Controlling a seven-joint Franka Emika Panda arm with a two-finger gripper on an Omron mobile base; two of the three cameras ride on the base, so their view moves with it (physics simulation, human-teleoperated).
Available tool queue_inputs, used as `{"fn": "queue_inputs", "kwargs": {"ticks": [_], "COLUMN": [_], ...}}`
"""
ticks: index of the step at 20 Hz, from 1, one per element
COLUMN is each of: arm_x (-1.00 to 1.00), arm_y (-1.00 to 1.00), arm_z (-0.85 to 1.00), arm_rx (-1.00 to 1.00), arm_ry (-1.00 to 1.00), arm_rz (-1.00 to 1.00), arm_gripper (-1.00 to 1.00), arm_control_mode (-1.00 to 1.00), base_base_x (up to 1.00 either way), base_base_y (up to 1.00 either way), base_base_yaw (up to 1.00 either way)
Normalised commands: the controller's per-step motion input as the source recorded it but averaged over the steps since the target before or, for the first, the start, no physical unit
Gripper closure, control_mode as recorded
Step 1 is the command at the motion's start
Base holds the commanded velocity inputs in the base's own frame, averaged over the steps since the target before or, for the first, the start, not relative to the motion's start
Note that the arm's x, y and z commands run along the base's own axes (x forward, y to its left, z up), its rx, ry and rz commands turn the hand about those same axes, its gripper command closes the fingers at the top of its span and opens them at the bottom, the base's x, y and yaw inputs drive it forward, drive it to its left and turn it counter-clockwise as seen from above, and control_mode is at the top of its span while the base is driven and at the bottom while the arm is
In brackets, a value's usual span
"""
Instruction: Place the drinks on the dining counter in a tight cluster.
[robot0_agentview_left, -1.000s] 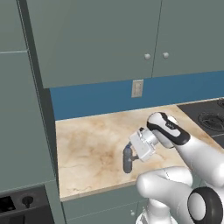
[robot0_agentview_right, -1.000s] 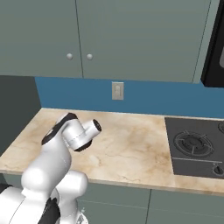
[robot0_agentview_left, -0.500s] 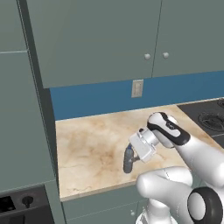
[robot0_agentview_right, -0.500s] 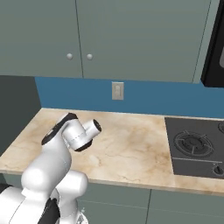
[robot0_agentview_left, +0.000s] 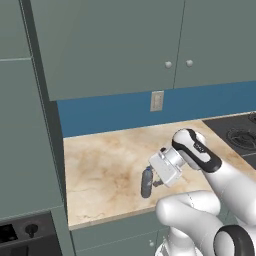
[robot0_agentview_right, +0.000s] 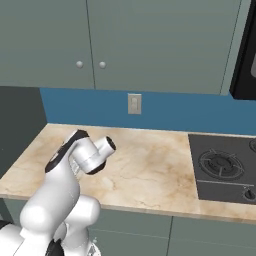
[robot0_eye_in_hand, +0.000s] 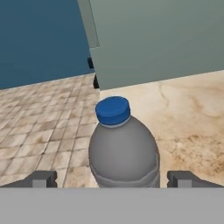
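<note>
Claw (robot0_eye_in_hand: 112, 178) lower, straddling water bottle (robot0_eye_in_hand: 124, 151).

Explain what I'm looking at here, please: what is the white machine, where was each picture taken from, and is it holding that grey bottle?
The white machine is a robot arm on a driving base, in a rendered kitchen. Two pictures come from cameras on the base, behind the arm to its left and right. Both look over a beige marble counter with a blue backsplash, grey cabinets above and a black stove at one end. The third comes from a camera on the hand, looking along the gripper. A small greyish water bottle with a blue cap stands on the counter between the two dark finger tips. The jaws stand wide open on either side of it, so nothing is held yet. The left base view shows the bottle beside the hand.
</note>
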Motion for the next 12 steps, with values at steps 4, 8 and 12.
{"fn": "queue_inputs", "kwargs": {"ticks": [4,8,12], "arm_x": [0.0,0.0,-0.03], "arm_y": [0.17,0.18,0.07], "arm_z": [0.0,-0.03,-0.03], "arm_rx": [0.0,0.0,0.0], "arm_ry": [0.0,0.0,0.0], "arm_rz": [0.0,0.0,0.0], "arm_gripper": [-1.0,-1.0,-1.0], "arm_control_mode": [-1.0,-1.0,-1.0], "base_base_x": [0.0,0.0,0.0], "base_base_y": [0.0,0.0,0.0], "base_base_yaw": [0.0,0.0,0.0]}}
